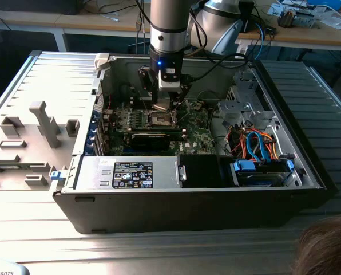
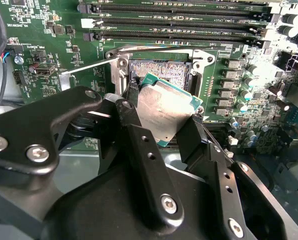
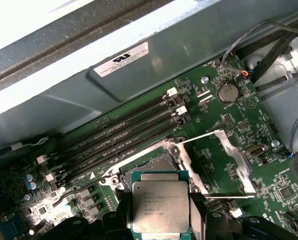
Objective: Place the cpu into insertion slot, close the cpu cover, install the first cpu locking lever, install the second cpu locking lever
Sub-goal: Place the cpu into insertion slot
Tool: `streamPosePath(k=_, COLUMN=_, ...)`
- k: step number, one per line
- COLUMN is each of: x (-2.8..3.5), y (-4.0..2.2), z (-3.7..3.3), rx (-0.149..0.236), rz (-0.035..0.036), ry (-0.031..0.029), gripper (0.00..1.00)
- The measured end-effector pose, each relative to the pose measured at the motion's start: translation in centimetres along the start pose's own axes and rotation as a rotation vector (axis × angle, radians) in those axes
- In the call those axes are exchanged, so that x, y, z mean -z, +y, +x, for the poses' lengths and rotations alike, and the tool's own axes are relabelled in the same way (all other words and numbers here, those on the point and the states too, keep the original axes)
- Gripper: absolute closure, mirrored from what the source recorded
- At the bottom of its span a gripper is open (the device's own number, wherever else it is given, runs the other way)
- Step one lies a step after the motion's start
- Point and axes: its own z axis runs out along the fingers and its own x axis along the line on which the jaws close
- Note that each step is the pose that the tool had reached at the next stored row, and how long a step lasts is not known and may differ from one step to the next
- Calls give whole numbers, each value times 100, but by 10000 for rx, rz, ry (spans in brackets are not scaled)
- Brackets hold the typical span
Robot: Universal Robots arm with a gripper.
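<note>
Inside the open computer case point(image 1: 308, 166), the gripper point(image 2: 164, 125) is clamped on the cpu point(image 2: 166, 107), one black finger point(image 2: 134, 125) pressed against each opposite edge of it. The chip, silver top showing, is over the insertion slot point(image 2: 161, 70) and looks slightly tilted (whether it touches the socket cannot be told). The slot's brownish-gold contacts lie exposed below it. In the first wrist view the cpu cover point(image 3: 239, 165) is swung open beside the slot, near the long memory slots point(image 3: 124, 135).
</note>
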Motion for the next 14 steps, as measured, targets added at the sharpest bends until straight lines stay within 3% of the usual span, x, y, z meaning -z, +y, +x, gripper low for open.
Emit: streamPosePath(k=14, x=-3, y=0, z=0, rx=-137, rz=2, ry=-4, gripper=45)
